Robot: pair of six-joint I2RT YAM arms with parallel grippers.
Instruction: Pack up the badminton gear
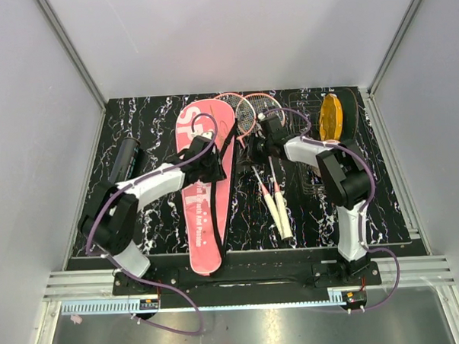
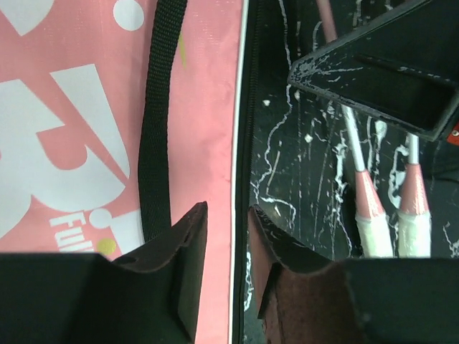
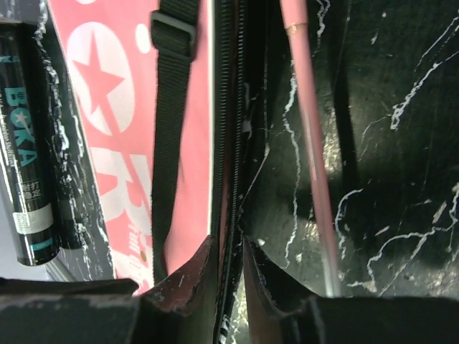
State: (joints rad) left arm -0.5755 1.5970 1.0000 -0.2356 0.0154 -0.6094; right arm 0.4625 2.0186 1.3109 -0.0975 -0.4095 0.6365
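Observation:
The long pink cover (image 1: 204, 196) lies lengthwise left of centre, its black strap (image 2: 154, 129) along its right side. My left gripper (image 1: 218, 163) straddles the cover's right zip edge (image 2: 240, 143) and is part open around it; the edge lies in the narrow gap between the jaws (image 2: 228, 215). My right gripper (image 1: 257, 146) faces it from the right, shut on the same zip edge (image 3: 229, 247). Two pink rackets (image 1: 246, 110) lie right of the cover with their white handles (image 2: 373, 222) toward me. One shaft (image 3: 312, 158) runs past the right gripper. The black tube (image 1: 127, 157) lies at far left.
A yellow oval disc (image 1: 331, 116) sits at the back right on the black marbled mat (image 1: 383, 203). White walls close in the back and both sides. The right arm's black body (image 2: 387, 64) hangs close beside the left gripper.

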